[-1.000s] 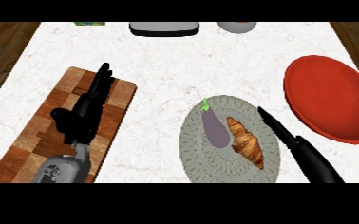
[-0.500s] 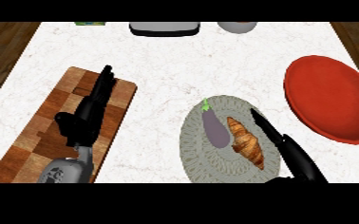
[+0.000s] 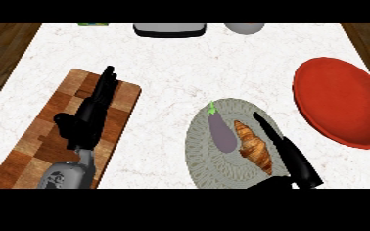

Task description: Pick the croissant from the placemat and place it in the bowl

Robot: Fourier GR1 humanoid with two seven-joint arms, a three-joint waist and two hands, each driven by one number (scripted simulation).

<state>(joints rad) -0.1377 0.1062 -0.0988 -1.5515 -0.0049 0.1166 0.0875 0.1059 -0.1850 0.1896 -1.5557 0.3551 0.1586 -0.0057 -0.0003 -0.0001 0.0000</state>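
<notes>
The croissant (image 3: 255, 146) is seen lying on the round grey placemat (image 3: 206, 161), beside an eggplant (image 3: 222, 132) and well apart from the red bowl (image 3: 336, 100). Over the last second the right hand (image 3: 288, 152) has been drawn down and closer, its straight fingers now just beside the croissant, so a grasp is judged imminent but not yet made. The left hand (image 3: 88, 117) is kept released over the wooden cutting board (image 3: 43, 142).
</notes>
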